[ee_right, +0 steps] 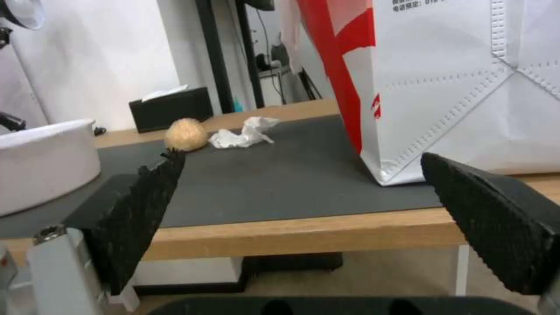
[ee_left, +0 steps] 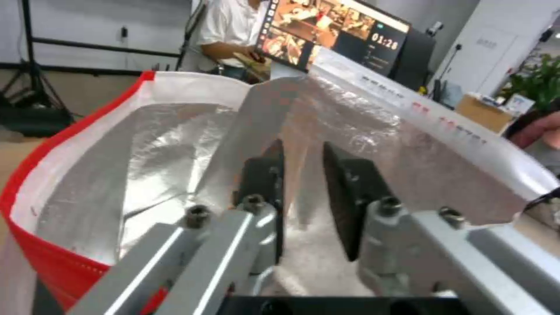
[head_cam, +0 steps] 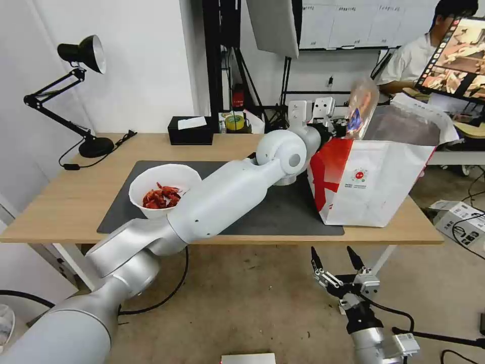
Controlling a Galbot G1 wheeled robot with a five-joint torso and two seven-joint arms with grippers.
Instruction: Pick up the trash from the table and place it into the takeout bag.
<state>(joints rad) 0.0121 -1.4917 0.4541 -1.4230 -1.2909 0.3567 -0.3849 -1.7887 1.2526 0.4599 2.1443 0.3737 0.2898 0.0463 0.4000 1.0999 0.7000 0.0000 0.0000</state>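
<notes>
My left arm reaches across the table [head_cam: 76, 202] to the takeout bag [head_cam: 369, 187]. My left gripper [head_cam: 347, 126] is letting go of the clear clamshell tray [head_cam: 361, 107], upright over the bag's near rim. In the left wrist view the gripper [ee_left: 303, 153] looks down into the bag's foil lining [ee_left: 117, 166]. The white bowl [head_cam: 164, 189] of red crayfish shells stands on the dark mat [head_cam: 283, 212]. The beige ball [ee_right: 185, 134] and crumpled tissue [ee_right: 242, 133] lie on the mat to the left of the bag [ee_right: 467, 78]. My right gripper [head_cam: 336, 260] is held open in front of the table's front edge.
A black tissue box [head_cam: 190, 130] and a tape roll [head_cam: 235, 121] sit at the table's back edge. A black desk lamp [head_cam: 83, 76] stands at the far left corner. Cables and a white box [head_cam: 459, 222] lie on the floor to the right.
</notes>
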